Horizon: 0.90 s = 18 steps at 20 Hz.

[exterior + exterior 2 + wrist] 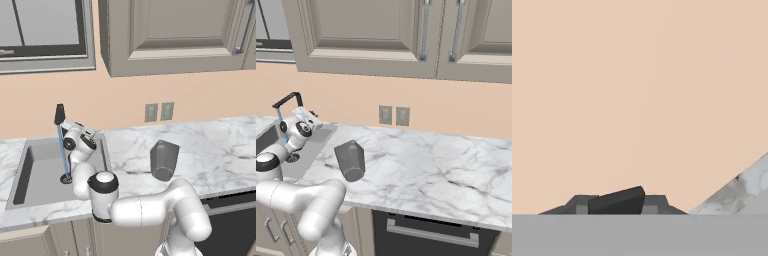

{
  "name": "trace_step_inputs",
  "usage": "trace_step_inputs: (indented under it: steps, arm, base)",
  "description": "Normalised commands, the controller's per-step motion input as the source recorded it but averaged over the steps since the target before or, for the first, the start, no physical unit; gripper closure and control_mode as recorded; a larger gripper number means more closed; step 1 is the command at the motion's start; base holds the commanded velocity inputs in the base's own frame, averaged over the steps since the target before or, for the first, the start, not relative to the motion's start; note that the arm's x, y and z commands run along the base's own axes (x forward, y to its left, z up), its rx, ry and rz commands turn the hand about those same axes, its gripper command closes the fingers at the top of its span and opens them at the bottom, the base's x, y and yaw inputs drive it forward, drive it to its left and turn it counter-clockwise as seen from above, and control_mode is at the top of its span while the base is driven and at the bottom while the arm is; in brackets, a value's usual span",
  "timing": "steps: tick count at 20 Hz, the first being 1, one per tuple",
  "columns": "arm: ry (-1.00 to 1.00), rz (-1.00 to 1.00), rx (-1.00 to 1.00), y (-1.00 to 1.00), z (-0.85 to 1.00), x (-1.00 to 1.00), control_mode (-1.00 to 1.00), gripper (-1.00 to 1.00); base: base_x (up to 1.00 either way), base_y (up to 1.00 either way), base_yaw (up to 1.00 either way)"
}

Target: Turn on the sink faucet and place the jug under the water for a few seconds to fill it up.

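One jug [164, 159] stands upright on the counter [220, 145], just right of the sink [45, 170]. It looks stiff, light and smooth-sided, best pinched across its narrower base. Farther back, water [63, 155] runs from the faucet [60, 116]; the gripper [84, 133] beside it has the dark faucet handle between its fingers.

Even bright render, soft shadows, no glare.
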Motion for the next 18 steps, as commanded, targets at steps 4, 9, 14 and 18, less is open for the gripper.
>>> trace_step_inputs:
  steps: [4,9,14,18]
  arm:
    - [0.06,-0.02,0.05,-0.11,-0.14,0.00,-1.00,-1.00]
    - [0.03,0.00,0.00,-0.01,-0.06,-0.05,-1.00,-1.00]
    - [-0.16,0.00,0.00,-0.27,0.03,-0.42,-1.00,-1.00]
    - [-0.22,0.00,0.00,-0.31,0.25,-0.49,-1.00,-1.00]
  base:
    - [0.00,0.00,0.00]
    - [0.00,0.00,0.00]
    - [0.00,0.00,0.00]
    - [0.00,0.00,0.00]
